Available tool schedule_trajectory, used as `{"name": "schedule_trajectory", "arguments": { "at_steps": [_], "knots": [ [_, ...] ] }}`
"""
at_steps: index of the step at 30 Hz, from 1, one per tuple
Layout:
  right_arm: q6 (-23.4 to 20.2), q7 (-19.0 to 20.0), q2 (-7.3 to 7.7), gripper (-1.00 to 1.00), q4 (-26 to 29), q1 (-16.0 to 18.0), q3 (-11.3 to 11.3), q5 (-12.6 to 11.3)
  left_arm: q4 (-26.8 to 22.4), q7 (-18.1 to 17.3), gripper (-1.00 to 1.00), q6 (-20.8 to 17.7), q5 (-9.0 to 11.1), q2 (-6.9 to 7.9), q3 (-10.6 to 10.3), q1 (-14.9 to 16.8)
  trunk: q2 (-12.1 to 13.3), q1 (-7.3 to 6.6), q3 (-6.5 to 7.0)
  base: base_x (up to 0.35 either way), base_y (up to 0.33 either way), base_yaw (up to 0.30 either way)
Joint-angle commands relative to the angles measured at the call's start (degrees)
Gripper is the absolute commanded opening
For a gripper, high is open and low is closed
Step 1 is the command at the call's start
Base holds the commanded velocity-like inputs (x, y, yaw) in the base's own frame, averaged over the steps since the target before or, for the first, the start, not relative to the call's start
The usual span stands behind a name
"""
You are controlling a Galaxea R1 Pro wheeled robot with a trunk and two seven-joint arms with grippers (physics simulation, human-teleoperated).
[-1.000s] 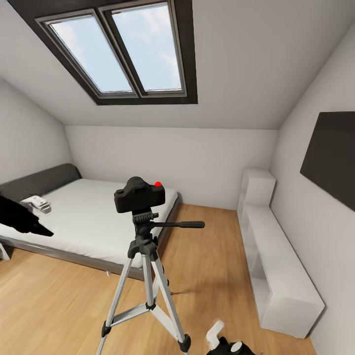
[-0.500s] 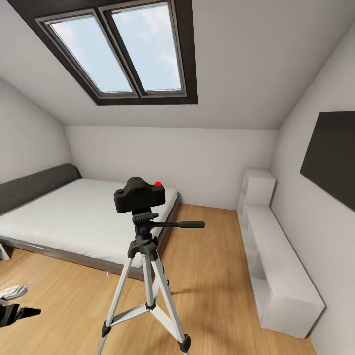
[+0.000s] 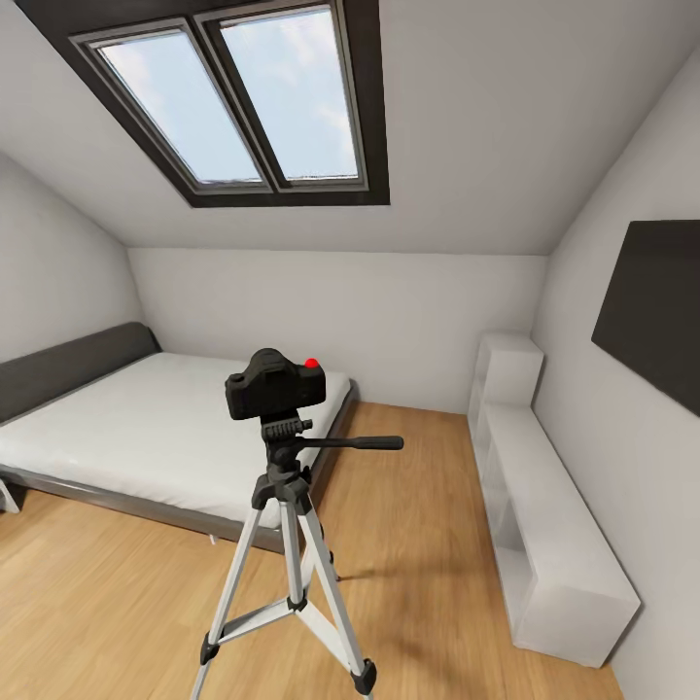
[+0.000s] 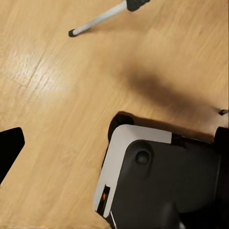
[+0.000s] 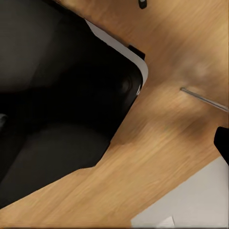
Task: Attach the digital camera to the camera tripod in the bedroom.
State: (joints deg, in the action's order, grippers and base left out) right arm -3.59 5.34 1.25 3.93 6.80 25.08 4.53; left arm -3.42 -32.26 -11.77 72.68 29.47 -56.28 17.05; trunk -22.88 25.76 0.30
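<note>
The digital camera [image 3: 277, 387], black with a red button, sits upright on top of the camera tripod [image 3: 287, 544], which stands on the wooden floor in front of the bed. The tripod's black handle [image 3: 355, 443] points right. Neither gripper touches them. In the left wrist view my left gripper [image 4: 114, 143] looks down at the floor with one black fingertip [image 4: 9, 149] at the picture's edge and nothing between the fingers; a tripod leg [image 4: 98, 20] lies beyond. My right gripper [image 5: 114, 143] shows one fingertip [image 5: 222, 143] at the edge, also empty.
A low white bed [image 3: 146, 428] with a dark grey frame stands at the left. White low shelving [image 3: 544, 535] runs along the right wall under a dark panel [image 3: 651, 306]. My own dark base [image 4: 162, 186] rests on the floor close to the tripod.
The left arm, raised near the bed a second ago, dropped to the floor's level and then left the head view. The right gripper's tip also left the bottom edge. Camera and tripod stayed put.
</note>
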Motion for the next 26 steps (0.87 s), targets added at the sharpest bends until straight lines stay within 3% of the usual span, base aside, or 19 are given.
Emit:
{"name": "schedule_trajectory", "arguments": {
  "at_steps": [1,4,8,9,12,13,18,26],
  "knots": [
    [-0.4,0.2,0.03,1.00,0.2,0.0,-0.2,0.5,0.0,0.0,1.00,-0.4,0.7,-0.08,0.2,0.0,0.0,0.02,0.00,0.000,0.000,0.000],
    [-0.3,0.2,0.22,1.00,0.2,-0.5,-0.2,0.4,1.9,7.4,1.00,6.2,1.1,-5.72,1.0,-4.9,0.0,0.02,0.00,0.000,0.000,0.000],
    [-0.3,0.2,0.44,1.00,0.2,-0.7,-0.3,0.4,3.0,20.4,1.00,12.6,2.2,-12.17,1.7,-10.1,0.0,0.02,0.00,0.000,0.000,0.000],
    [-0.3,0.2,0.44,1.00,0.2,-0.7,-0.3,0.4,3.0,20.4,1.00,12.6,2.2,-12.17,1.7,-10.1,0.0,0.02,0.00,0.000,0.000,0.000],
    [-0.3,0.2,0.47,1.00,0.3,-0.8,-0.2,0.4,3.4,28.7,1.00,15.0,2.6,-15.44,1.9,-12.3,0.0,0.02,0.00,0.000,0.000,0.000],
    [-0.3,0.2,0.47,1.00,0.3,-0.8,-0.2,0.4,3.4,28.7,1.00,15.0,2.6,-15.44,1.9,-12.3,0.0,0.02,0.00,0.000,0.000,0.000],
    [-0.3,0.2,0.18,1.00,0.2,-0.9,-0.3,0.5,3.6,36.6,1.00,16.4,2.6,-18.16,2.0,-13.8,0.0,0.02,0.00,0.000,0.000,0.000],
    [-0.3,0.2,-0.01,1.00,0.2,-0.9,-0.3,0.5,3.3,39.4,1.00,17.0,2.6,-20.09,1.9,-14.4,0.0,0.02,0.00,0.000,0.000,0.000]
  ]
}}
